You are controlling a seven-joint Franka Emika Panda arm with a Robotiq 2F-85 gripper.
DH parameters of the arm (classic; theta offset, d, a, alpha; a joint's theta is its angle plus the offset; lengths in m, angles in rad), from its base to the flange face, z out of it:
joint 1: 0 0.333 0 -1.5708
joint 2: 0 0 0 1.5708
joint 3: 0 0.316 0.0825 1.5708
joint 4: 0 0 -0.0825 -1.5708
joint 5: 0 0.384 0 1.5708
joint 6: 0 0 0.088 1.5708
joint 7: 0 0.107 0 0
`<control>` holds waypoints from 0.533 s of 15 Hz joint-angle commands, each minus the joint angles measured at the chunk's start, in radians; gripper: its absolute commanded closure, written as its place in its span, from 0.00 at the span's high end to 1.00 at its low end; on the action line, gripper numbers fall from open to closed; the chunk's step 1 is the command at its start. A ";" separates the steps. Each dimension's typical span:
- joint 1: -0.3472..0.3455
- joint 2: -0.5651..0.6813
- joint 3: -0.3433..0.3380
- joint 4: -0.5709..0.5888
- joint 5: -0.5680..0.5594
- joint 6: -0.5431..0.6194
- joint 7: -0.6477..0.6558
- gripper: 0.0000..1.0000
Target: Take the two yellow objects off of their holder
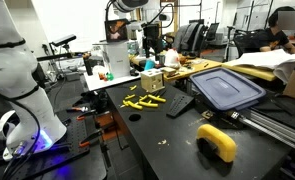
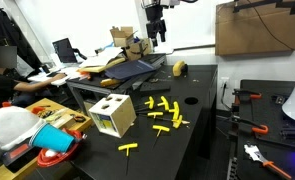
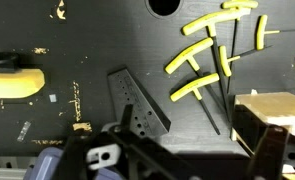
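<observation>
The holder (image 3: 139, 102), a flat dark slab drilled with small holes, lies on the black tabletop (image 3: 97, 30). The yellow objects (image 3: 192, 88), slim plastic bars on thin dark shafts, lie loose just beside it. High above, the claw (image 2: 159, 38) points straight down, jaws spread wide.

Black table (image 1: 177, 150) with dark holder (image 3: 139, 100), scattered yellow-handled tools (image 3: 202, 55), blue-grey lid (image 1: 227, 88), curved yellow-and-black object (image 1: 217, 142)

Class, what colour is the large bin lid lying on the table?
The bin lid is blue-grey, clearest in an exterior view.
</observation>
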 commanded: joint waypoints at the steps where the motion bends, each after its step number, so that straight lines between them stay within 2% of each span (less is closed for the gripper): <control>1: 0.008 -0.025 -0.008 -0.006 -0.010 -0.020 0.045 1.00; 3: 0.006 -0.021 -0.010 -0.002 -0.002 -0.023 0.028 1.00; 5: 0.004 0.026 -0.012 0.040 0.022 -0.108 0.003 1.00; 6: 0.007 0.003 -0.009 0.004 0.002 -0.037 0.014 1.00; 8: 0.007 0.014 -0.010 0.010 0.003 -0.070 0.014 1.00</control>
